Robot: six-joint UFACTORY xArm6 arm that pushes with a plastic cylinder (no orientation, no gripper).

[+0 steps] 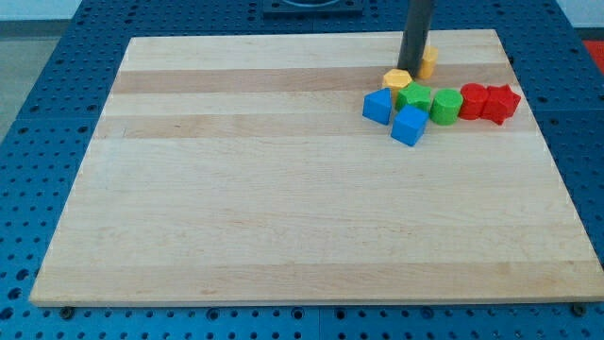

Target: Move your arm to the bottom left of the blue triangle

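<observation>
Board: a pale wooden board (283, 208) lies on a blue perforated table (57, 113); all the blocks cluster near the board's upper right.
Rod: a straight dark rod (416, 28) comes down from the view's top edge, upright.
Tip: my tip (411, 69) is the rod's bare lower end, holding nothing; it stands just above the yellow hexagon block (396, 78) and just left of a second yellow block (428, 62), whose shape cannot be made out.
Task block: the blue triangle (377, 106) sits at the left end of the cluster, below and left of my tip, with the yellow hexagon block between them.
Blue cube: a blue cube (410, 126) lies just below and right of the blue triangle, lowest of the cluster.
Green blocks: a green block (413, 96) and a green block of rounder shape (445, 105) sit side by side, right of the blue triangle.
Red blocks: a red block (473, 100) and a red star-like block (502, 102) end the row at the view's right.
</observation>
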